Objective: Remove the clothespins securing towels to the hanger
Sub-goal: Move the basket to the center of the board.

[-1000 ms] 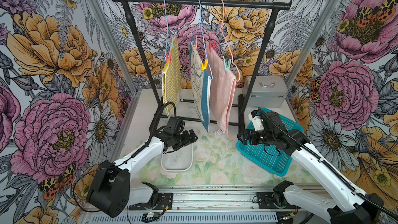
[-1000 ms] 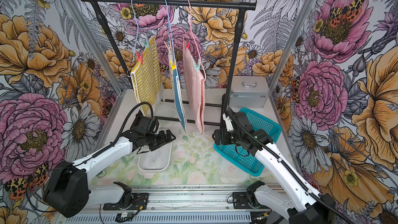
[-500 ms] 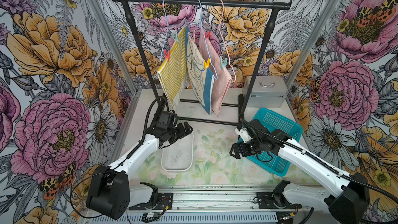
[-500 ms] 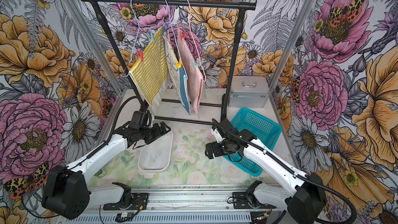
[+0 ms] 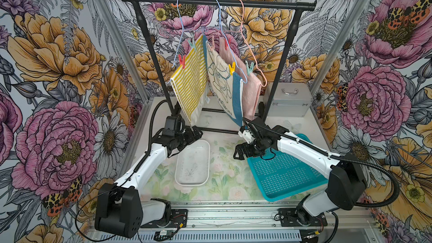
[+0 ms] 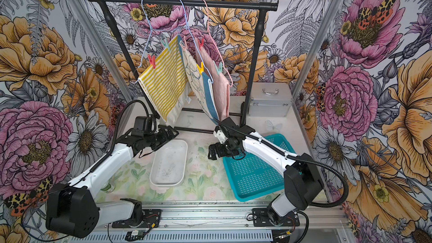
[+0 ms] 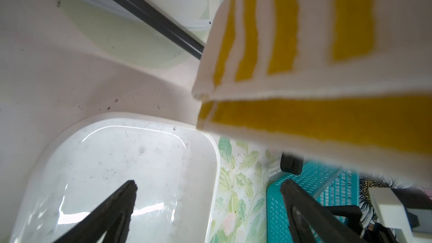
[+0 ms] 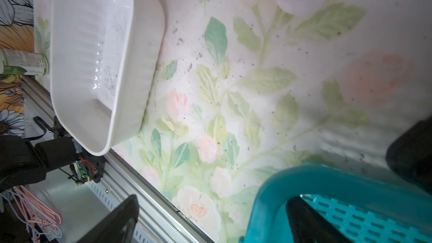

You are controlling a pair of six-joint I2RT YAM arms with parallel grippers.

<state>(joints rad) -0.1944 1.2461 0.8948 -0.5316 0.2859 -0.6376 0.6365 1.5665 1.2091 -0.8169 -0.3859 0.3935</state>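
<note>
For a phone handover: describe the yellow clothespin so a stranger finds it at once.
Find the black clothes rack at the back. The middle cloth hanging from it is the cream towel with the blue border; look at its front top corner. The yellow clothespin grips it, the only yellow one, flanked by a red clip and a mint clip.

Both arms low, reaching forward from their bases. The left arm (image 5: 149, 162) angles inward, wrist tipped partway down. Its left end effector (image 5: 197, 134) is empty, jaws spread wide. The right arm (image 5: 304, 150) reaches toward centre, wrist tipped down. The right end effector (image 5: 237, 153) gapes too, holding nothing. The two are well apart.
</note>
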